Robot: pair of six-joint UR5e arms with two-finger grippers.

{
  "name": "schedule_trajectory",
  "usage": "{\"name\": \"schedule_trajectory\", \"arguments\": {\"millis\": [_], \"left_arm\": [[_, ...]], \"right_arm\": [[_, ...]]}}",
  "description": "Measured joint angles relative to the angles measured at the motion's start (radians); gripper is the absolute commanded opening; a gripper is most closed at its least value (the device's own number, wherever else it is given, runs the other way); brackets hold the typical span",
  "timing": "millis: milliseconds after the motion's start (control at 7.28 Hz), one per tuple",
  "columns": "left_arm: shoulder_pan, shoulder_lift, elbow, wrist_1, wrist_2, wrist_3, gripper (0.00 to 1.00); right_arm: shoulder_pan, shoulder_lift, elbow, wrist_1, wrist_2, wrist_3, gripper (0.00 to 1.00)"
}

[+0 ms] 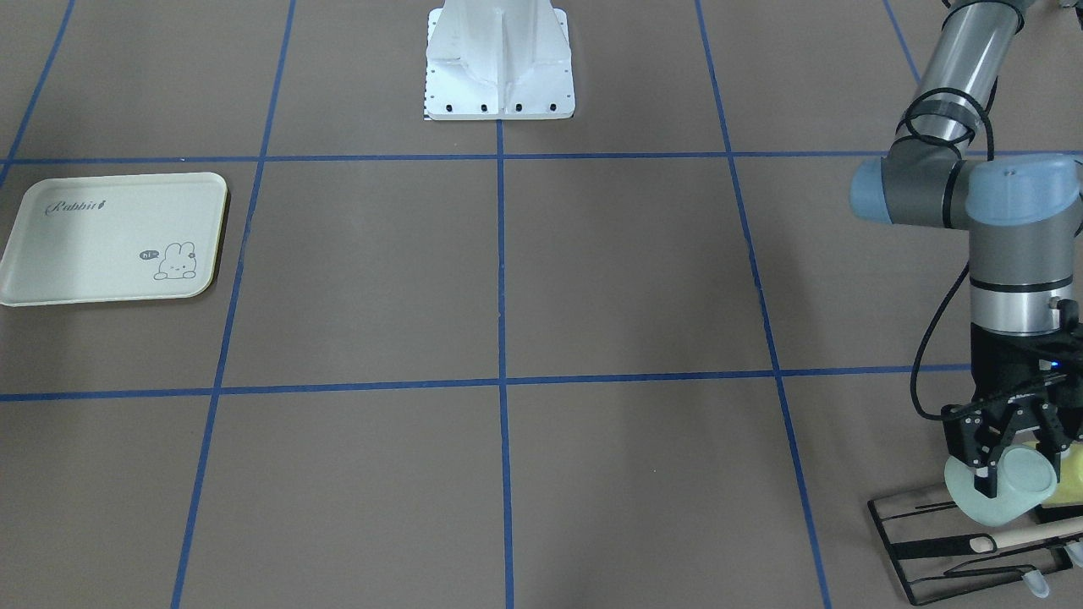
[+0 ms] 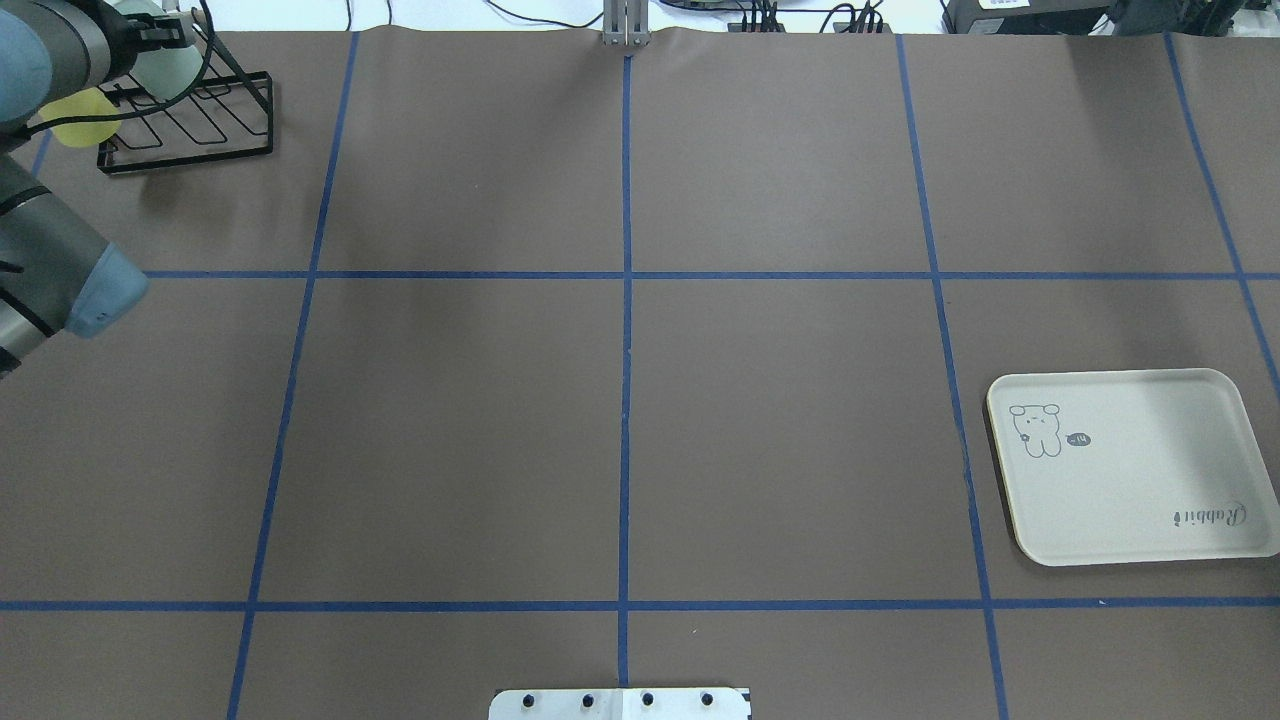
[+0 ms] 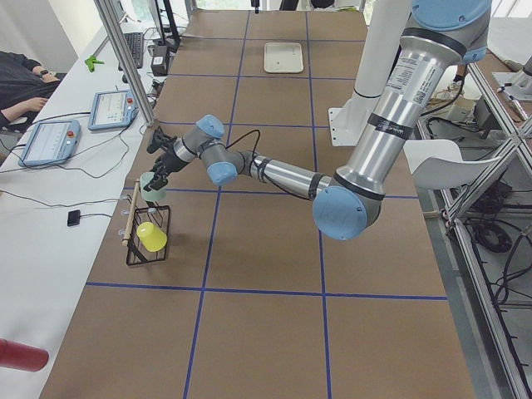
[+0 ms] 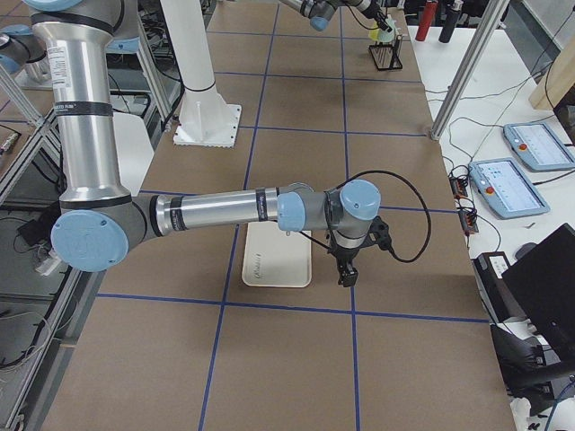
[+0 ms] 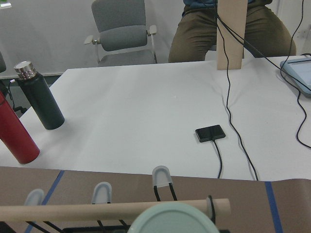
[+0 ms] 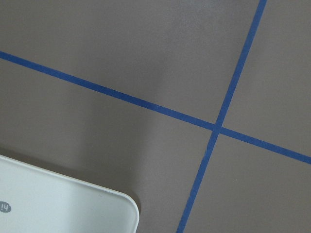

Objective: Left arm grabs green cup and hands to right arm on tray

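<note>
The pale mint-green cup (image 1: 1011, 495) lies on its side between the fingers of my left gripper (image 1: 1013, 470), which is shut on it just above the black wire rack (image 1: 939, 554). It also shows in the overhead view (image 2: 178, 62) and in the left wrist view (image 5: 173, 219). The cream tray (image 1: 110, 241) with the bunny lies flat far across the table (image 2: 1135, 480). My right gripper (image 4: 345, 272) hangs point-down beside the tray's edge (image 4: 269, 260); I cannot tell whether it is open or shut. The tray's corner shows in the right wrist view (image 6: 63, 206).
A yellow-green cup (image 1: 1068, 478) sits on the rack right behind the green one. A wooden dowel (image 5: 112, 209) lies across the rack. The robot's white base (image 1: 499, 63) stands at mid-table. Two bottles (image 5: 29, 111) and a person sit beyond the table's edge.
</note>
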Motion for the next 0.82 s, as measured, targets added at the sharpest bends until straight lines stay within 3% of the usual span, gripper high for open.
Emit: {"name": "schedule_trajectory", "arguments": {"millis": [549,824], "left_arm": [[-0.056,0.017,-0.138,0.013,-0.016,-0.008,0.17],[-0.053,0.013,-0.167,0.015,-0.016,-0.121,0.17]], "right_arm": [[0.0,0.002,0.002,0.03,-0.01,0.003,1.0],[-0.002,0.001,-0.005,0.179,-0.024,0.139,1.0]]}}
